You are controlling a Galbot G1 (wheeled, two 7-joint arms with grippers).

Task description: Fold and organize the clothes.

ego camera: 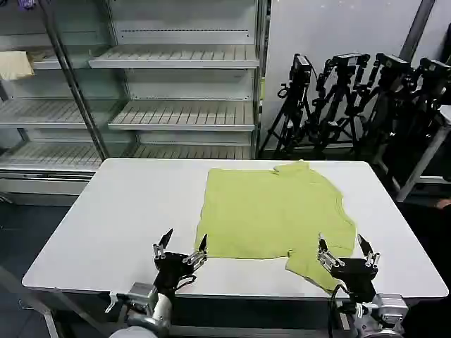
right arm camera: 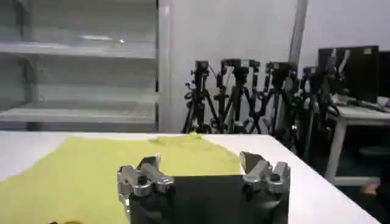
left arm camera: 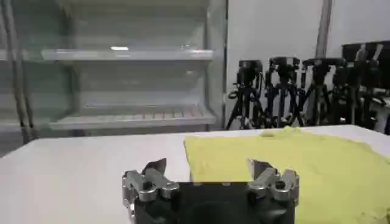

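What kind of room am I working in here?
Probably a robotics lab or test studio: a white table holding a yellow-green T-shirt, bare retail-style shelving behind, and a cluster of camera tripods.

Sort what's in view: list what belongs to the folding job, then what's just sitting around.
Part of the job:
- yellow-green T-shirt, spread on the white table
- left gripper, open, at the shirt's near left corner
- right gripper, open, over the near right sleeve

Just around:
- empty metal shelving
- black tripods
- pale cream cloth on a shelf
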